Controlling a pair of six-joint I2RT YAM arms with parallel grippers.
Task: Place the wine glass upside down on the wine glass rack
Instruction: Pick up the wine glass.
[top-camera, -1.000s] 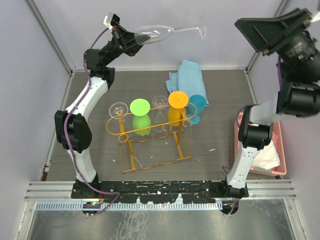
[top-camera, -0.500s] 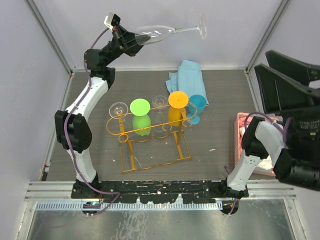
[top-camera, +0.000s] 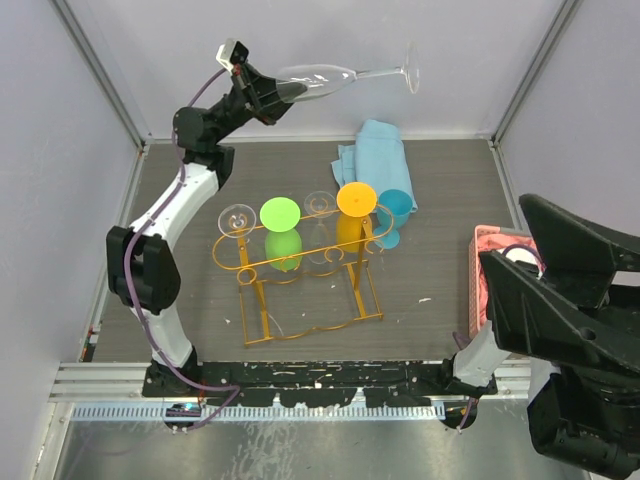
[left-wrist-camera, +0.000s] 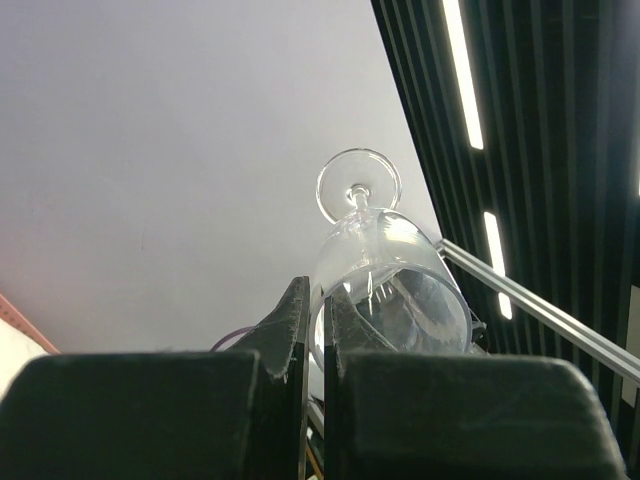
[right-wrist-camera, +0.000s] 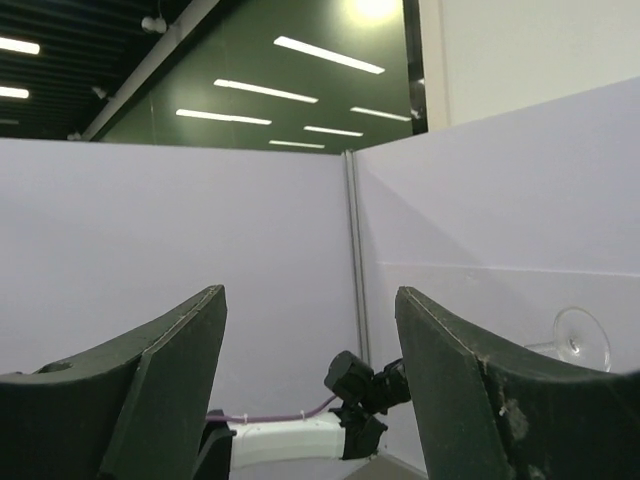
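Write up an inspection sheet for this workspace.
Surface: dark grey table, one small white speck right of the rack.
Job's things: clear wine glass held high, lying sideways, foot pointing right; orange wire rack mid-table, already carrying clear and coloured glasses upside down.
Clutter: blue cloth behind the rack; blue glass at its right end; pink basket at the right edge.
Grippers: left gripper jaws shut on the wine glass's bowl rim; right gripper jaws open, empty, raised near the camera.
Cables: purple cable along the left arm.
Surroundings: pale walls on three sides.
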